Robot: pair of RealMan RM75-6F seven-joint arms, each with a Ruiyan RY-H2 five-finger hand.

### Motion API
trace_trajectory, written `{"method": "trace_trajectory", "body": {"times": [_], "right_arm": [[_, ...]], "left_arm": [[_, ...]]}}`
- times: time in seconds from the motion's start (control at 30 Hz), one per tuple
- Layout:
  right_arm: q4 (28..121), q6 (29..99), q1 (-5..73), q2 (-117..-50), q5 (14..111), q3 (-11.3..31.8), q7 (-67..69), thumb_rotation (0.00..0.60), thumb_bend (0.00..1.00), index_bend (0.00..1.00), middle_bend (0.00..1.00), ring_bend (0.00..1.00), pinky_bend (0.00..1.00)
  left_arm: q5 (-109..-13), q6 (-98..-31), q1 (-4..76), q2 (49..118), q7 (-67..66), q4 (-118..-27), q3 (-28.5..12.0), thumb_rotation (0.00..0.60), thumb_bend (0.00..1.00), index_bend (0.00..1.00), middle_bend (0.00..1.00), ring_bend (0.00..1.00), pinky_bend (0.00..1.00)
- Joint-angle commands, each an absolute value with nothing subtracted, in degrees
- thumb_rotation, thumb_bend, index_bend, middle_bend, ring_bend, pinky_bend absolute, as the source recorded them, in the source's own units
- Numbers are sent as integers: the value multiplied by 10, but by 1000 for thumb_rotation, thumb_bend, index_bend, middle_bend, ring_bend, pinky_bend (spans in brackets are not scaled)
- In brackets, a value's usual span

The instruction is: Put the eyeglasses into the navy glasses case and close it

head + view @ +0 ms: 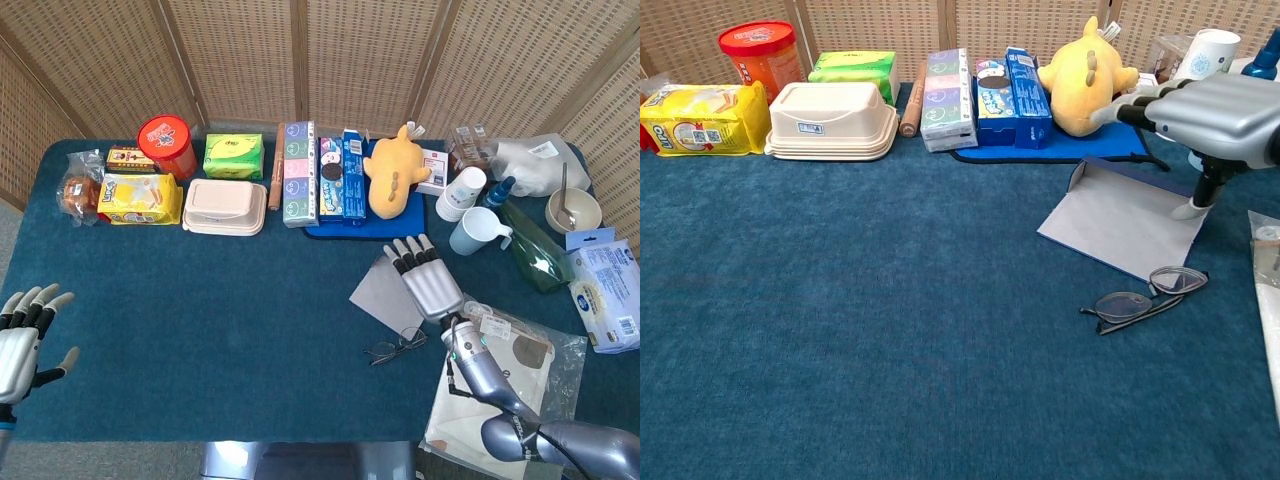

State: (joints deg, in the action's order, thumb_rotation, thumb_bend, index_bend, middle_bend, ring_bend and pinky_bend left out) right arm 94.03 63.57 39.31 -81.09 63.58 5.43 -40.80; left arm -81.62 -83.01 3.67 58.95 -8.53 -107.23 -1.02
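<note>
The eyeglasses (395, 348) (1145, 298) lie folded open on the blue cloth, just in front of the navy glasses case (385, 290) (1120, 215). The case lies open, its grey inside facing up and a low wall along its far edge. My right hand (430, 280) (1220, 105) hovers flat over the case's right end with its fingers stretched out. Its thumb points down and touches the case's right corner. It holds nothing. My left hand (22, 340) hangs off the table's front left corner, fingers spread and empty, seen only in the head view.
A yellow plush toy (1085, 75) on a blue tray, snack boxes (950, 85) and a beige lunch box (832, 120) line the back. Cups (478, 230) and a green bottle (530, 245) stand at the right. A plastic bag (500, 370) lies under my right forearm.
</note>
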Motion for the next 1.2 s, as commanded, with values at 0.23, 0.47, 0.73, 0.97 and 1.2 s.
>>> {"method": "trace_trajectory", "body": {"times": [0.23,0.47,0.73,0.97,1.2], "right_arm": [[1124,624,383,-729,591,35,-436,600,315,207,118,53,90],[1142,617,390,-741,575,7,-472,600,328,244,123,53,92],[1125,628,390,-772,581,-10,-489,600,327,273,126,53,94],[1120,644,382,-784,589,-23,-500,600,329,275,126,53,94],[1109,653,371,-792,599,-35,-497,600,328,280,126,53,95]], "left_arm": [[-815,-825,42,571,-79,-1081,-15,600,282,161,92,53,0],[-814,-815,50,558,-75,-1094,-18,600,282,164,88,53,0],[-819,-817,53,546,-77,-1106,-20,600,282,173,88,53,0],[-817,-813,54,545,-77,-1109,-18,600,283,174,87,53,0],[-818,-813,55,547,-80,-1110,-17,600,282,173,86,53,0]]}}
